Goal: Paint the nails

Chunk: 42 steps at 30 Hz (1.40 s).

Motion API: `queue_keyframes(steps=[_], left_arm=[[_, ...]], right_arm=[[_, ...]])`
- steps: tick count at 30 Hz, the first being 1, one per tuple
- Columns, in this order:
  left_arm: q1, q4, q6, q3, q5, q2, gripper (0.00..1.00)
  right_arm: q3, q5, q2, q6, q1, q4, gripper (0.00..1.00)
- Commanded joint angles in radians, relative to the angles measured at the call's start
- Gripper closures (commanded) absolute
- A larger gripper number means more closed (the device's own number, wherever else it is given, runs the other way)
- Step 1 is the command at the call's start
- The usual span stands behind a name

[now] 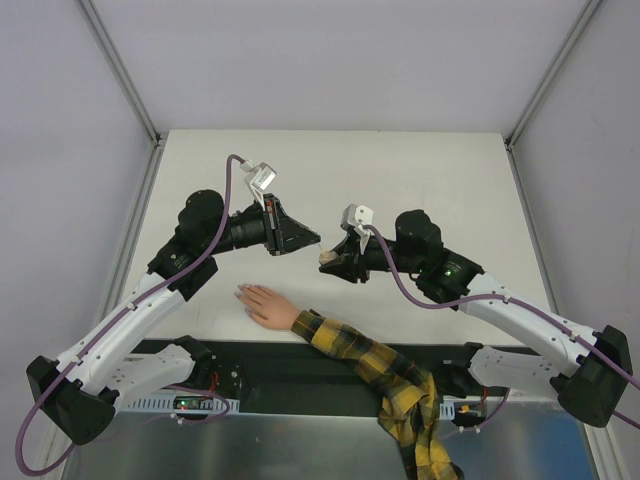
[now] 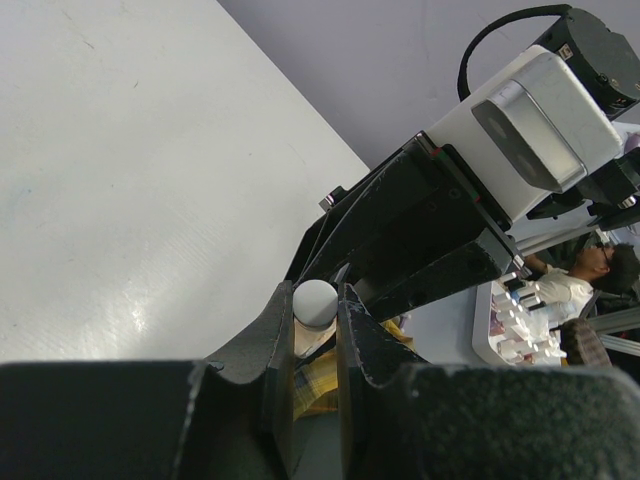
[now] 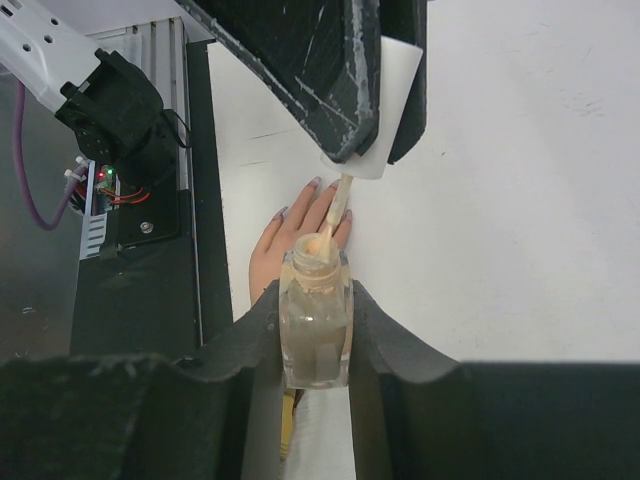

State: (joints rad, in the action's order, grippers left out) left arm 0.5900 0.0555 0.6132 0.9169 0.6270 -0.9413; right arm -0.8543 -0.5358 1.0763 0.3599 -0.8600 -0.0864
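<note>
1. The small flesh-coloured hand point(image 1: 265, 304) lies palm down on the white desk point(image 1: 450, 180). Its fingers point away from the yellow-and-black plaid sleeve point(image 1: 375, 365), which runs off the bottom edge of the top view.
2. The nails point(image 3: 312, 184) sit at the hand's fingertips. The right wrist view shows them largest, as tiny greyish tips on three fingers. From the top view the nails are small but visible.
3. The right end effector point(image 1: 335, 262) hangs well above the hand. Its jaws are closed narrowly on a clear bottle point(image 3: 315, 335) of pale polish, held upright over the hand with its mouth open.
4. The left end effector point(image 2: 316, 312), also above the hand, is clamped on a white cap point(image 3: 388, 105). From the cap a thin brush point(image 3: 338, 205) slants down, its tip at the bottle's mouth. How deep the tip goes is unclear.
5. In the left wrist view the hand itself is hidden. Only a scrap of plaid shows beneath the fingers.
</note>
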Motion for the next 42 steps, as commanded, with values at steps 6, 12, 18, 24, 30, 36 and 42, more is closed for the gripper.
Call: queue_keyframes(steps=[6,12,18,24,30,36,42], left_arm=[[0.010,0.040,-0.006,-0.006,0.034,-0.005,1.00],[0.010,0.040,-0.006,-0.009,0.045,-0.010,1.00],[0.016,0.040,-0.004,-0.013,0.050,-0.016,1.00],[0.024,0.040,-0.004,-0.010,0.056,-0.021,1.00],[0.027,0.040,-0.004,-0.015,0.054,-0.027,1.00],[0.030,0.040,-0.001,-0.015,0.054,-0.037,1.00],[0.042,0.040,-0.003,-0.019,0.051,-0.039,1.00]], right_arm=[[-0.017,-0.012,-0.024,0.014,-0.007,-0.073,1.00],[-0.019,-0.010,-0.022,0.016,-0.007,-0.073,1.00],[-0.020,-0.009,-0.022,0.016,-0.007,-0.073,1.00],[-0.022,-0.010,-0.021,0.016,-0.007,-0.073,1.00],[-0.022,-0.010,-0.024,0.016,-0.007,-0.073,1.00],[-0.020,-0.007,-0.024,0.014,-0.007,-0.073,1.00],[-0.022,0.003,-0.024,0.013,-0.005,-0.075,1.00]])
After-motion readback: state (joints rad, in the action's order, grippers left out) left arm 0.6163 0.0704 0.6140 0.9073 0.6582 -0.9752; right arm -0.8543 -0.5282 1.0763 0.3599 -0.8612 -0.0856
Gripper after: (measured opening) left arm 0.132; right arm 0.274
